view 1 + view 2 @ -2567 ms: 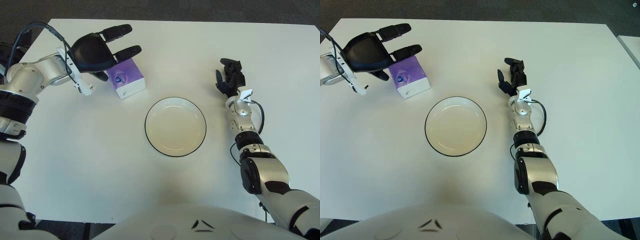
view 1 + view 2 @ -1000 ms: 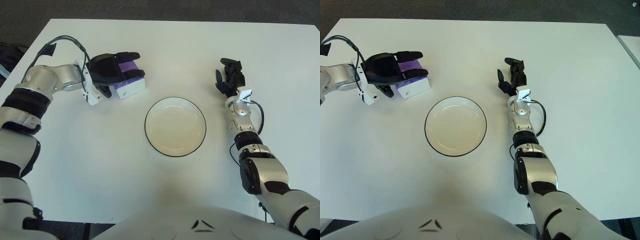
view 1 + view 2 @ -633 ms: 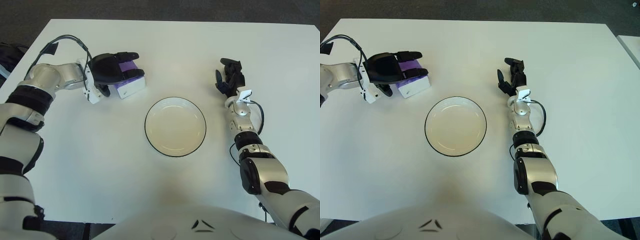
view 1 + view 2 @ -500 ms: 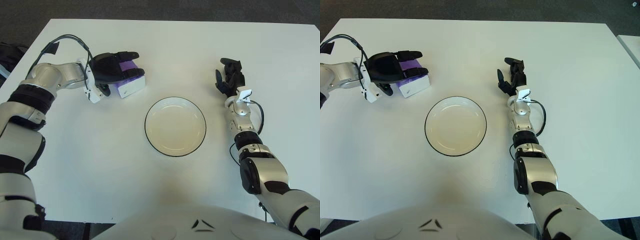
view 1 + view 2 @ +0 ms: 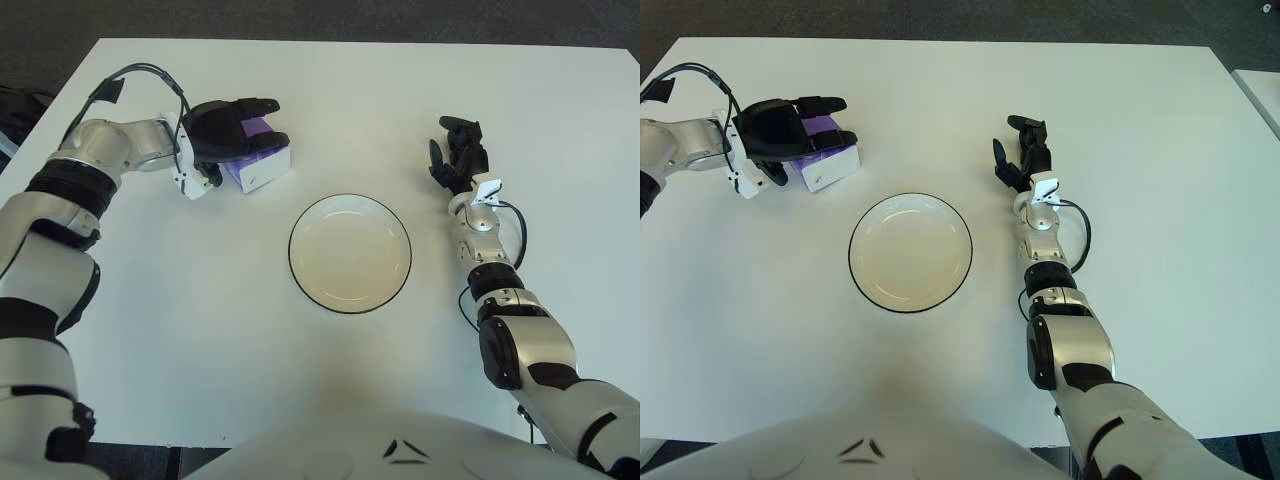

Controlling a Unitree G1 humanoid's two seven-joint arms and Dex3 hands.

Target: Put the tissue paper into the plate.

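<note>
Nearest the robot's body the white desk (image 5: 200, 340) lies bare, and just beyond that bare stretch, roughly on the robot's midline, sits the plate (image 5: 349, 252), white with a thin dark rim and with nothing in it. Nothing lies between the plate and the box, so the short way to the plate looks free. To the plate's right, a little farther off, shows the right hand (image 5: 456, 160), idle, its dark fingers loosely apart and holding nothing; it is well clear of that way. Farther back and to the left, the tissue paper (image 5: 262, 166), a small purple and white box, is up and to the left of the plate, apart from its rim. The left hand (image 5: 222, 135) covers the box from above and from the left side, its fingers (image 5: 252, 105) stretched out and apart over the purple top, so only the white end facing the plate and part of the top show. The main risk, as I judge it, is the grip: the fingers seem to press mostly on the top and near edge, so the box could tip or slip out as it is lifted. It could also catch the plate's rim, nudging the plate aside, if carried too low.
</note>
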